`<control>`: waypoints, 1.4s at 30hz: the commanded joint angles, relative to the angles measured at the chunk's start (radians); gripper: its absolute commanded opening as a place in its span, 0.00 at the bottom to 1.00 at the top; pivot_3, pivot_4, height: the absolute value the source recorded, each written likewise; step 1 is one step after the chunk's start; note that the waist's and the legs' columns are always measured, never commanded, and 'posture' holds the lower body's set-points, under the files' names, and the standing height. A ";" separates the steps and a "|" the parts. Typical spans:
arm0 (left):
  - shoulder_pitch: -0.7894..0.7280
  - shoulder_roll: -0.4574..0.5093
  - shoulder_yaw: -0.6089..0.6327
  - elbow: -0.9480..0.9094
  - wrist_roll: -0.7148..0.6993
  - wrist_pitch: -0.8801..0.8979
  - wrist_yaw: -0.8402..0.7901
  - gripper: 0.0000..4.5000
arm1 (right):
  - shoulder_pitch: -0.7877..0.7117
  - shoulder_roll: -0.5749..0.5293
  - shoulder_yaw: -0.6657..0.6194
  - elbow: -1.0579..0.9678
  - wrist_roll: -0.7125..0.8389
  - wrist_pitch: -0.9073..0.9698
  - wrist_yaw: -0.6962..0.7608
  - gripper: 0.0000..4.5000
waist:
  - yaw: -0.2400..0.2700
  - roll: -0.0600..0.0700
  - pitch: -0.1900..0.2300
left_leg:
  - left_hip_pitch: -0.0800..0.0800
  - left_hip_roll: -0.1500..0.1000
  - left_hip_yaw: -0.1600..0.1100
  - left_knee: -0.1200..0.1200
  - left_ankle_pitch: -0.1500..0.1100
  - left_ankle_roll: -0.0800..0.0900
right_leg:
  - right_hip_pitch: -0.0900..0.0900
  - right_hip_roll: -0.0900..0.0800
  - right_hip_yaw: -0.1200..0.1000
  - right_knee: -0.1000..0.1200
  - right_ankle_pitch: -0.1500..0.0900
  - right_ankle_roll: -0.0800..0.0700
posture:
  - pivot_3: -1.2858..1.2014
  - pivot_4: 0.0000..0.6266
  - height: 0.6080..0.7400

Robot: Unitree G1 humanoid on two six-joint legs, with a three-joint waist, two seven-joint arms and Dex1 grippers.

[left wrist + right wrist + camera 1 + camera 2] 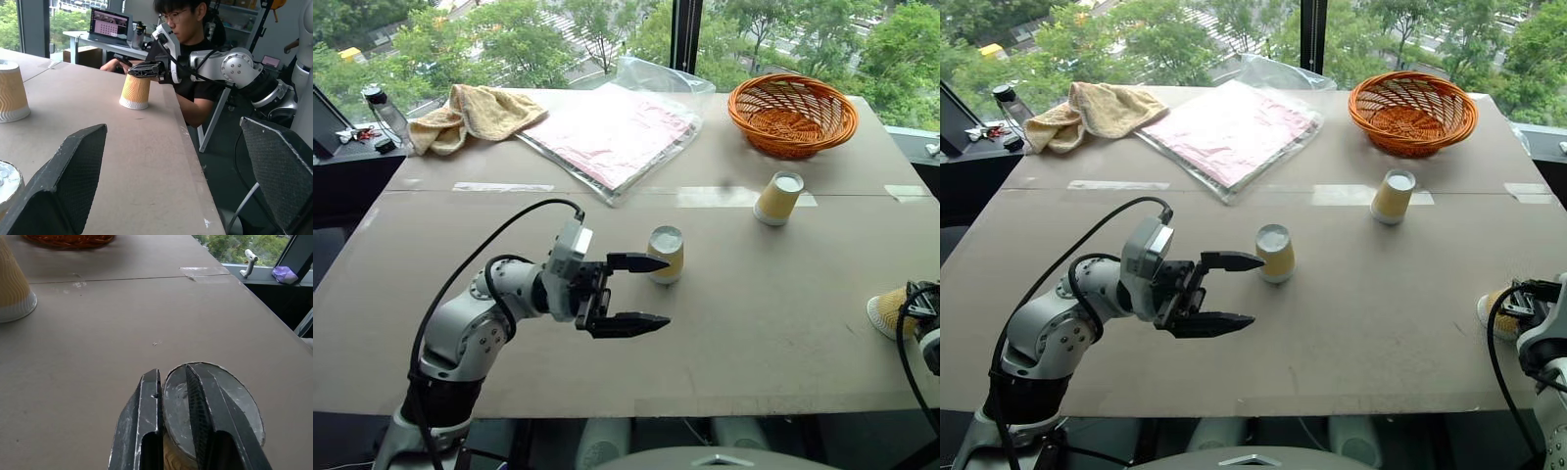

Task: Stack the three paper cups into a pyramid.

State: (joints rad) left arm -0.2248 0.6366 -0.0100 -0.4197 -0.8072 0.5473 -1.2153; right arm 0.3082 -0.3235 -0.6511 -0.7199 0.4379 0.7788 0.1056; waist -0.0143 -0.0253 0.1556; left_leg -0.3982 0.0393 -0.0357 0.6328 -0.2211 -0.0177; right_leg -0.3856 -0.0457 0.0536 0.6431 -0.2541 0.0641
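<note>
Our left gripper hangs with fingers spread beside 1 upturned cup; a 2nd cup stands nearer the basket. Our right gripper is over the top of the 3rd cup at the table's right edge. Nothing is stacked; next we carry it inward.

Grey-brown counter, taped seam across. On it: orange wicker basket, tan towel, pink sheets in clear plastic bag, three upturned paper cups, well apart.
</note>
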 commanded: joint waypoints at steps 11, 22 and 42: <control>-0.014 -0.022 -0.004 -0.031 0.000 -0.027 0.036 1.00 | 0.034 -0.063 -0.029 -0.070 0.026 -0.033 0.030 0.84 | 0.000 0.001 0.001 | 0.000 0.000 0.000 0.000 0.000 0.000 | 0.000 0.000 0.000 0.000 0.000 0.001 | 0.52 0.24 1.00; -0.011 -0.018 0.000 -0.045 -0.010 -0.017 0.052 1.00 | -0.048 0.007 -0.047 0.021 -0.006 0.057 -0.112 0.99 | 0.000 0.001 0.001 | -0.001 0.000 0.000 0.000 0.000 0.000 | -0.001 0.000 0.000 0.000 0.000 0.000 | 0.52 0.24 1.00; 0.045 -0.030 0.015 -0.027 0.041 -0.086 0.083 1.00 | -0.084 -0.004 0.002 0.033 0.084 0.038 -0.027 0.81 | -0.001 0.003 0.002 | -0.001 0.000 0.001 -0.001 0.000 0.000 | -0.001 0.000 0.001 -0.001 0.000 0.001 | 0.52 0.24 1.00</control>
State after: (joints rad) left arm -0.1810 0.6087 -0.0097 -0.4240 -0.7674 0.4847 -1.1319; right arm 0.2180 -0.3151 -0.6486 -0.6554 0.5315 0.8444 0.0703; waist -0.0152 -0.0225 0.1573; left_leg -0.3993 0.0393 -0.0351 0.6316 -0.2212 -0.0174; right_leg -0.3869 -0.0457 0.0541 0.6422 -0.2545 0.0647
